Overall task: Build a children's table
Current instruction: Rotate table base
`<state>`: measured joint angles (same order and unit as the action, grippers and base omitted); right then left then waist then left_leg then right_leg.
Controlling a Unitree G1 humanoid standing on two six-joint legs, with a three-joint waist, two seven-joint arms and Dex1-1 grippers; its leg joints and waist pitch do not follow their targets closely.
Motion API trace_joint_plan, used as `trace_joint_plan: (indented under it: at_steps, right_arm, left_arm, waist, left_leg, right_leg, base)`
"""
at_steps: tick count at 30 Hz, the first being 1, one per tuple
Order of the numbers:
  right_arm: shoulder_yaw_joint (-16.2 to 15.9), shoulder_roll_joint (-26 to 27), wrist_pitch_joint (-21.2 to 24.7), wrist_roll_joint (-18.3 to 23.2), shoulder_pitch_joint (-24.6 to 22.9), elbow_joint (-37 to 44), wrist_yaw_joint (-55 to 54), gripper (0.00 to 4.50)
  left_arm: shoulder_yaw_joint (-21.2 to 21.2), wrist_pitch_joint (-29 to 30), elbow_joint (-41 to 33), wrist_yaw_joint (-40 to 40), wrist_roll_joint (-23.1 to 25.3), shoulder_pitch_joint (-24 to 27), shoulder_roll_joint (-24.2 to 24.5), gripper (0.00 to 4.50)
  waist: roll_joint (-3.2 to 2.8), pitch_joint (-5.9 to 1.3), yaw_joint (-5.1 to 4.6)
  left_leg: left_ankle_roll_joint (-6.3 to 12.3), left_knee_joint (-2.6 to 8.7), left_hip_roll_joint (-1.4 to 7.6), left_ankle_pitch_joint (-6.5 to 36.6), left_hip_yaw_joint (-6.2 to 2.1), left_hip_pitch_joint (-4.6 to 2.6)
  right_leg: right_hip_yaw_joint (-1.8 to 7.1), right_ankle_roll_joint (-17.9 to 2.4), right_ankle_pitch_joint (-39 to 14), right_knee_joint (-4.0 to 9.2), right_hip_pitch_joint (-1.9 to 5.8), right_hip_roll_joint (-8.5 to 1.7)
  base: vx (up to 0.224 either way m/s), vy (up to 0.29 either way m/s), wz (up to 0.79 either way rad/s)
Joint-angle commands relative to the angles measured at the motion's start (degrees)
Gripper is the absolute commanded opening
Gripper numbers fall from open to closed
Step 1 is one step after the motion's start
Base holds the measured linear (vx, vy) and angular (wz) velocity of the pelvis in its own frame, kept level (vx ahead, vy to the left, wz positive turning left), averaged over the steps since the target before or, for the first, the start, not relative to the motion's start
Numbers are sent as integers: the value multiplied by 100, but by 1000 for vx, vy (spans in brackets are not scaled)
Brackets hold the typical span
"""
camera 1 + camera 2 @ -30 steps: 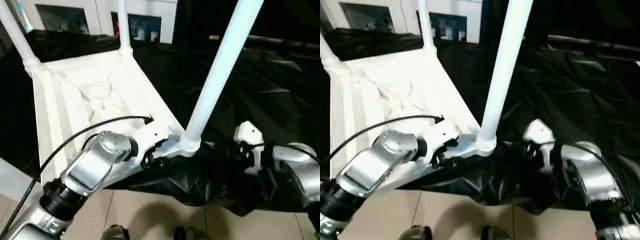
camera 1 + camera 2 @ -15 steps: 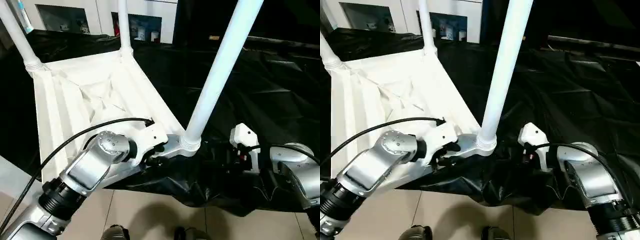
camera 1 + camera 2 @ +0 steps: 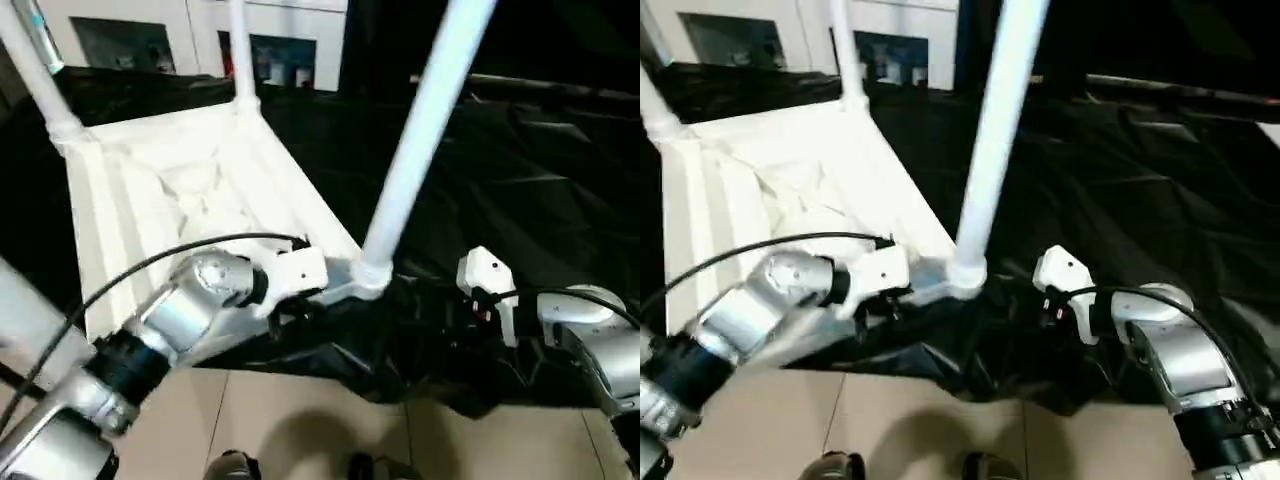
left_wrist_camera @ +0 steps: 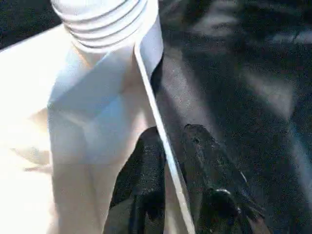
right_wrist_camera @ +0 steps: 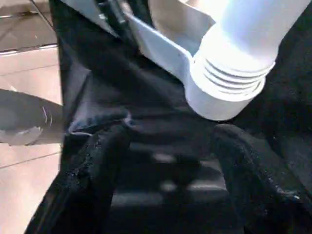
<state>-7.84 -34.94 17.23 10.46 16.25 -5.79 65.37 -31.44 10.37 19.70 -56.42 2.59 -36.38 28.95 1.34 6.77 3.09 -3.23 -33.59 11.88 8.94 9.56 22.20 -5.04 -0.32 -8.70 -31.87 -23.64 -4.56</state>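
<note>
Closed in over the last second: left gripper (image 4: 168,165), fingers now pinching the thin rim of the tabletop (image 3: 150,190) beside the near corner socket (wrist view alone shows one black finger (image 4: 146,170) either side of that edge). Seen from the head: top upside down on black sheeting (image 3: 1140,170), ribbed underside up, near leg (image 3: 415,150) upright in the socket. Right gripper (image 5: 165,146) spread wide, holding nothing, just beside the ribbed socket collar.
</note>
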Motion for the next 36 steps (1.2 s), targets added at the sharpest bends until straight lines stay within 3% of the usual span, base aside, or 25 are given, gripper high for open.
trace_joint_plan:
  at_steps: [1, 2, 3, 4, 5, 6, 7, 8, 9, 10, 11, 12, 14, 15, 17, 19, 21, 24, 25, 27, 30, 31, 33, 36]
  right_arm:
    - [13, -45, -51, 0, 43, 16, -32, 317]
    - [15, -45, -51, 1, 42, 19, -35, 317]
    - [19, -45, -53, 4, 37, 28, -42, 317]
    - [29, -37, -74, 1, 27, 34, -71, 317]
    - [29, -37, -75, 1, 27, 34, -72, 317]
    - [30, -35, -84, -2, 25, 32, -82, 317]
    - [23, -16, -120, -18, 18, 20, -121, 317]
    - [23, -16, -120, -18, 18, 20, -121, 317]
    - [27, -3, -134, -18, 16, 15, -139, 317]
    - [27, 1, -137, -19, 18, 12, -145, 317]
    - [29, 28, -161, -27, 29, -8, -189, 317]
    - [30, 39, -171, -30, 37, -21, -207, 317]
    - [36, 52, -185, -41, 41, -31, -240, 317]
    - [60, 98, -215, -83, 61, -88, -360, 317]
    - [70, 128, -232, -111, 80, -135, -435, 317]
    - [68, 159, -272, -149, 106, -195, -515, 317]
    - [60, 200, -308, -170, 135, -247, -567, 317]
    - [47, 240, -335, -182, 169, -288, -636, 317]
    - [41, 259, -346, -188, 188, -308, -690, 317]
    - [66, 318, -339, -211, 221, -347, -840, 317]
    - [137, 442, -281, -224, 244, -385, -1047, 317]
    - [145, 470, -265, -218, 236, -383, -1077, 317]
    - [141, 515, -268, -230, 214, -386, -1126, 317]
    - [113, 559, -316, -259, 143, -377, -1230, 317]
  left_arm:
    - [-81, -877, 246, -315, 59, -146, -26, 42]
    - [-74, -935, 269, -338, 48, -159, -32, 40]
    - [-50, -1133, 344, -462, -16, -190, -64, 40]
    - [-44, -1424, 461, -602, -69, -254, -121, 35]
    - [-45, -1435, 465, -610, -71, -256, -123, 31]
    - [-58, -1531, 500, -684, -87, -273, -135, 28]
    - [-90, -1882, 752, -714, 2, -332, -175, 24]
    - [-90, -1882, 752, -714, 2, -332, -175, 17]
    - [-90, -1948, 851, -708, 30, -343, -190, 11]
    - [-89, -1972, 893, -683, 50, -354, -198, 7]
    - [-83, -2184, 1254, -517, 210, -451, -259, 5]
    - [-78, -2271, 1424, -461, 278, -501, -284, 2]
    - [-56, -2367, 1643, -258, 407, -582, -320, 2]
    - [16, -2424, 2061, 273, 661, -771, -395, 2]
    - [62, -2445, 2270, 554, 776, -868, -432, 2]
    - [67, -2560, 2471, 710, 865, -969, -436, 2]
    - [98, -2678, 2650, 858, 910, -1075, -455, 2]
    - [137, -2907, 2951, 1127, 1012, -1237, -531, 2]
    - [172, -3060, 3162, 1285, 1045, -1333, -602, 2]
    - [283, -3242, 3394, 1406, 950, -1412, -734, 2]
    - [543, -3325, 3573, 1192, 586, -1394, -961, 2]
    - [528, -3369, 3589, 1155, 597, -1393, -967, 35]
    - [424, -3507, 3673, 1108, 725, -1427, -944, 72]
    - [80, -3911, 3991, 2091, 1527, -1676, -813, 107]
  waist:
    - [-64, -307, -68]
    - [-128, -254, -125]
    - [-212, -245, -81]
    - [-358, -168, 391]
    - [-211, -341, 597]
    - [135, -450, 386]
    - [192, -450, 593]
    - [114, -454, 812]
    - [95, -429, 838]
    - [12, -482, 831]
    - [-78, -510, 831]
    - [-91, -490, 759]
    - [-70, -511, 702]
    - [-69, -521, 686]
    - [-85, -505, 619]
    - [-53, -496, 501]
    - [-60, -532, 389]
    - [-51, -544, 332]
    - [-41, -541, 318]
    - [-56, -561, 338]
    - [-51, -581, 360]
    - [-55, -594, 365]
    - [-69, -607, 375]
    - [-96, -615, 372]
  left_leg:
    - [-81, 416, 92, 3346, -147, -346]
    - [-119, 553, 205, 3985, -196, -366]
    - [-188, 778, 353, 4440, -232, -225]
    - [-569, 1278, 429, 5487, 70, 528]
    - [-386, 1212, 353, 4669, 368, 204]
    - [-352, 738, 225, 3677, 243, -246]
    - [-106, -163, 43, 1170, 13, -450]
    - [228, 51, -49, -139, -145, -98]
    - [230, 188, 42, -198, -73, -97]
    - [184, 256, 162, 219, 3, -238]
    - [154, 251, 191, 584, 41, -308]
    - [118, 266, 184, 1014, 59, -220]
    - [35, 332, 181, 1181, 10, -95]
    - [25, 347, 186, 1205, -3, -88]
    - [-25, 392, 184, 1519, -10, -124]
    - [-48, 457, 176, 1575, -51, -52]
    - [-14, 477, 160, 1339, -69, 7]
    - [84, 438, 154, 1331, -33, -44]
    - [141, 422, 149, 1210, -22, -22]
    - [228, 383, 136, 1058, 10, -50]
    - [378, 350, 131, 783, 27, -34]
    - [406, 340, 128, 742, 29, -32]
    - [499, 335, 153, 700, 25, -42]
    - [484, 336, 180, 836, 13, -62]
  right_leg:
    - [-151, -20, -4226, 795, 171, -283]
    - [-412, 32, -3909, 788, 286, -186]
    - [-463, -68, -3383, 460, 487, -138]
    - [-383, -467, -1548, -934, 801, -2]
    - [65, -371, -1871, -1128, 595, 74]
    - [396, -49, -3396, -708, 373, -201]
    - [772, -272, -5065, 419, 7, -996]
    - [828, -249, -4006, 194, 397, -694]
    - [710, -351, -3243, 134, 382, -551]
    - [540, -732, -1910, -37, 213, -342]
    - [531, -954, -1479, -70, 149, -311]
    - [518, -1193, -1219, -82, 213, -314]
    - [442, -1128, -1292, -94, 354, -348]
    - [430, -1096, -1305, -95, 363, -349]
    - [412, -1033, -1655, -21, 349, -368]
    - [379, -928, -1893, 16, 419, -395]
    - [330, -945, -1530, -1, 460, -382]
    - [358, -1059, -1267, 33, 411, -392]
    - [366, -1147, -1097, 21, 426, -408]
    - [379, -1212, -893, 25, 405, -394]
    - [375, -1396, -366, -37, 418, -394]
    - [374, -1429, -281, -49, 424, -392]
    - [368, -1521, 15, -87, 415, -379]
    - [376, -1449, 23, -76, 407, -368]
  base:
    - [-72, 35, -5]
    - [-72, 35, -5]
    - [-95, 31, 2]
    - [-133, 11, 16]
    - [-133, 11, 16]
    - [-17, -107, 15]
    - [102, -162, 5]
    - [102, -162, 5]
    - [42, -77, 15]
    - [-18, -35, 29]
    - [-18, -35, 29]
    - [-21, 0, 23]
    - [0, 0, 0]
    - [-12, 62, -6]
    - [-23, 67, -4]
    - [-20, 67, -12]
    - [-9, 65, -19]
    - [2, 31, -13]
    - [0, 0, 0]
    - [0, 0, 0]
    - [0, 0, 0]
    - [0, 0, 0]
    - [0, 0, 0]
    - [0, 0, 0]
